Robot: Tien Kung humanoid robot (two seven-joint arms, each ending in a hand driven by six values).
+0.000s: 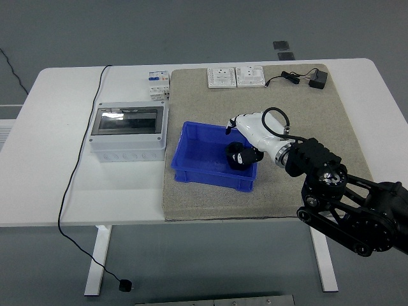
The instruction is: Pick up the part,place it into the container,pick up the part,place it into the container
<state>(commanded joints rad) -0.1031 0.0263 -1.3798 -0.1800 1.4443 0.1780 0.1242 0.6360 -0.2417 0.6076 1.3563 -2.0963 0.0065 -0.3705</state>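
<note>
A grey plastic enclosure box with a clear lid [127,134] sits left of centre on the white table [51,127]. Two white wall sockets [235,76] and a black power adapter [317,80] line the top of the beige mat [306,121].

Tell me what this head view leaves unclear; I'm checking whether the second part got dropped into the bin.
- Right hand: its fingers are down inside the blue bin, blending with a black part; grasped or released is unclear.
- Number of parts in the bin: the hand covers that corner.
- Left hand: outside the view.
- Wall plates: markings too small to read.

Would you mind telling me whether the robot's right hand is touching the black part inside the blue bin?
Cannot tell. In the head view the right hand overlaps the black part in the blue bin, so neither contact nor a gap shows plainly.
</note>
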